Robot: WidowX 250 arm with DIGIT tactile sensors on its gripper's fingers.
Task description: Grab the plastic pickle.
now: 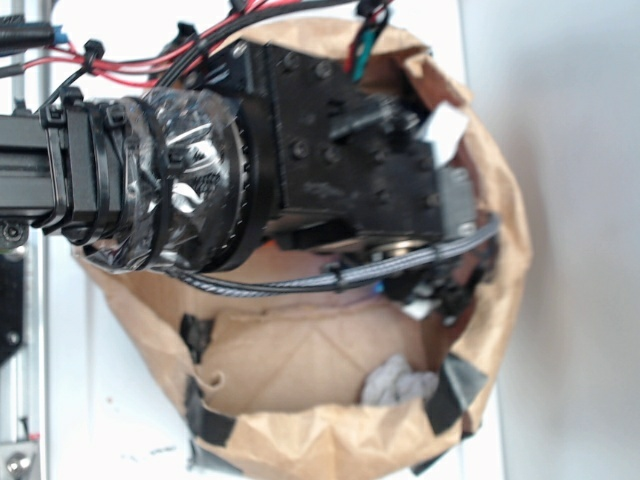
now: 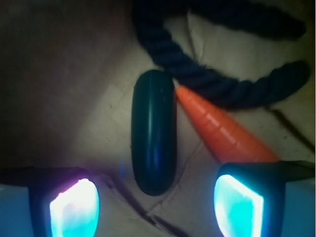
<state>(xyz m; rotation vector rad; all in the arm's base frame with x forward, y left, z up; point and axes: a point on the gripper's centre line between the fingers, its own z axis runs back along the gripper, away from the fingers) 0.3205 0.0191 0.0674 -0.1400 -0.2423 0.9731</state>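
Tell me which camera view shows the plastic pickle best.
The wrist view: the plastic pickle lies whole and unobstructed, centred ahead of the open gripper. The exterior view shows none of it; the arm covers the inside of the paper bag.

Dark green pickle between spread claw fingers, carrot tip touching it

Pale white surface all around, brightly lit, faint bluish cast to the right. Metal rail down the left edge, bolted at the bottom corner. Crumpled brown paper spread in a bowl shape, patched with black tape. Inside, from the wrist view, dim creased paper floor, shadowed at the left.
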